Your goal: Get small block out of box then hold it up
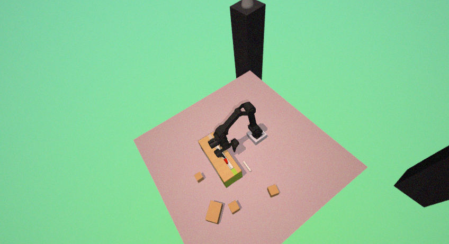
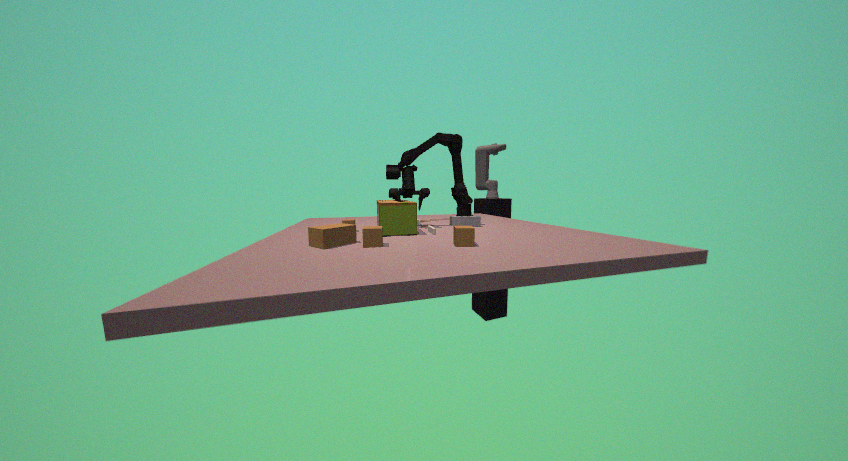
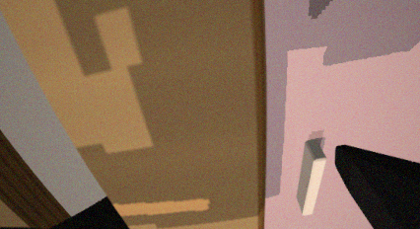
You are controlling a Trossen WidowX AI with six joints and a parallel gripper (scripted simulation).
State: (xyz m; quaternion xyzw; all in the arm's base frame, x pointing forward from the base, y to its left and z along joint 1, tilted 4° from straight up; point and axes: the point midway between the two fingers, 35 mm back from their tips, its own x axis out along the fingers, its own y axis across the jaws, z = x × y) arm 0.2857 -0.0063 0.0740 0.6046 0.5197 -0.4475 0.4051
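Note:
The box, with an orange-brown top [image 1: 214, 156] [image 3: 212, 115] and a green end wall [image 2: 397, 218], stands upright on the table. A small red block [image 1: 225, 161] shows in the long top opening, on the whitish shelf [image 1: 231, 166], with a lime green patch past the shelf's near end. The block is not seen in the wrist view. My gripper [image 1: 229, 154] [image 2: 409, 204] [image 3: 248, 167] is open and empty, pointing down. One finger is at the opening, close behind the red block; whether they touch is unclear. The other finger hangs outside the box, over the table side nearer my base.
A white bar [image 1: 247, 166] [image 2: 432, 229] [image 3: 314, 182] lies on the table beside the box. Wooden blocks [image 1: 198, 176] [image 1: 234, 206] [image 1: 272, 190] [image 2: 464, 236] and a larger one [image 1: 214, 211] [image 2: 332, 235] lie around it. A grey arm stands on a black pedestal [image 1: 249, 43] behind the table.

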